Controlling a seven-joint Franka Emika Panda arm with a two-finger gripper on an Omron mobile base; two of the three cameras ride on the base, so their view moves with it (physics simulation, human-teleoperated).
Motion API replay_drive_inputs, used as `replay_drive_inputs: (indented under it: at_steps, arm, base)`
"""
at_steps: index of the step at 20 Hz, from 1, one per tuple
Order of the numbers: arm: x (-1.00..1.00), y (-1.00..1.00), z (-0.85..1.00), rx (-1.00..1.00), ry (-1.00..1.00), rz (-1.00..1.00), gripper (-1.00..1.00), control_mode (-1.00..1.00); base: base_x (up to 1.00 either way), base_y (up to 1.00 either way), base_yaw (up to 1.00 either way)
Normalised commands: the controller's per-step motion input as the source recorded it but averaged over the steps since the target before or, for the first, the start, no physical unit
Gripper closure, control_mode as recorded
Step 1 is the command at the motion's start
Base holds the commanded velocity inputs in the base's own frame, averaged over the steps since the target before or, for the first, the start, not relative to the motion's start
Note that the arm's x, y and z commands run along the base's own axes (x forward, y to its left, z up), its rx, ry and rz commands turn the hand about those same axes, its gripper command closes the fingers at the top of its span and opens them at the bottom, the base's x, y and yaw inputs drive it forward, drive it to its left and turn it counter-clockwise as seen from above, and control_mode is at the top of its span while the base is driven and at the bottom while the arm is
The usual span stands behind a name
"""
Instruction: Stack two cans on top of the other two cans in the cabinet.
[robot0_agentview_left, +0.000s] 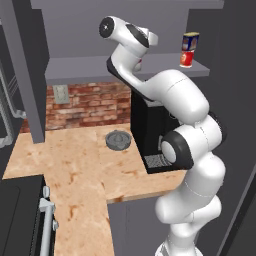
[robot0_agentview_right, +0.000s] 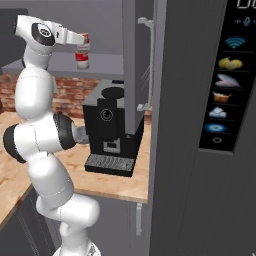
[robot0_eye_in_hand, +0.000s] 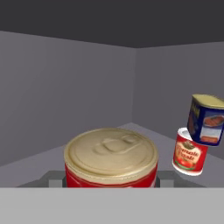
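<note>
Inside the grey wall cabinet (robot0_agentview_left: 125, 70), half the job looks done: the dark-blue can with the yellow label (robot0_agentview_left: 190, 41) sits on top of a red-and-white can (robot0_agentview_left: 186, 59) at the right end of the shelf board, the pair also visible at the right of the hand view, the blue one slightly tilted. The white arm reaches into the cabinet, its gripper (robot0_agentview_right: 80, 39) at a second red can (robot0_agentview_right: 83, 43) that appears to rest on, or hang just above, another red-and-white can (robot0_agentview_right: 82, 60) (the right base view shows the two as one column). In the hand view the red can's lid looms just ahead; the fingers look clamped on its sides. What seems left is to let go and withdraw, provided this second stack stands true.
</note>
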Motion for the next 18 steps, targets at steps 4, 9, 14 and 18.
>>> replay_drive_inputs:
  at_steps: [4,9,14,18]
  arm:
    - [0.01,0.01,0.0,0.0,0.0,0.0,1.0,-1.0]
    - [0.06,0.05,0.0,0.0,0.0,0.0,1.0,-1.0]
    - [0.03,0.05,0.0,0.0,0.0,0.0,1.0,-1.0]
    - [0.04,0.08,0.0,0.0,0.0,0.0,1.0,-1.0]
  base:
    - [0.0,0.0,0.0]
    - [0.0,0.0,0.0]
    - [0.0,0.0,0.0]
    - [0.0,0.0,0.0]
